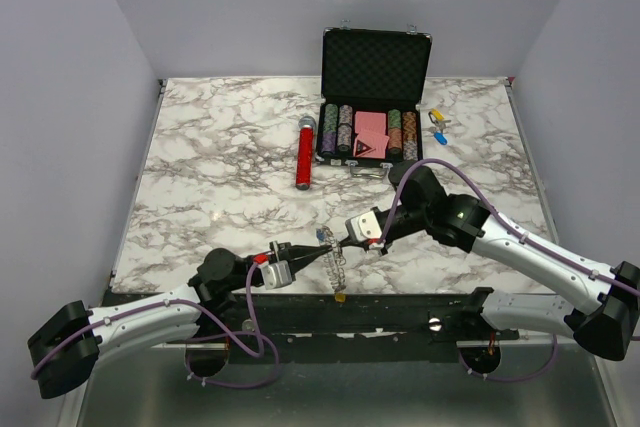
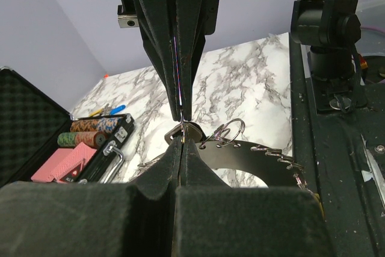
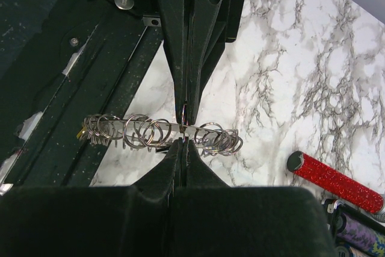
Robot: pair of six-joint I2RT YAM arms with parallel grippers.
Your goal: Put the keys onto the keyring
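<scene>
The keyring (image 1: 336, 263) is a thin flat metal ring strung with many small split rings. It hangs well above the table's near edge, between my two grippers. My right gripper (image 3: 186, 129) is shut on its rim, with split rings (image 3: 141, 130) bunched on either side of the fingertips. My left gripper (image 2: 182, 129) is shut on a small silver key (image 2: 173, 133) held against the keyring (image 2: 252, 162), whose dark face shows in the left wrist view. In the top view the left gripper (image 1: 314, 249) and the right gripper (image 1: 347, 239) almost meet.
An open black case of poker chips (image 1: 372, 97) stands at the back centre. A red glitter cylinder (image 1: 304, 152) lies to its left. Small blue and yellow tagged pieces (image 1: 437, 125) lie to the right of the case. The black arm mount (image 1: 400, 307) runs along the near edge.
</scene>
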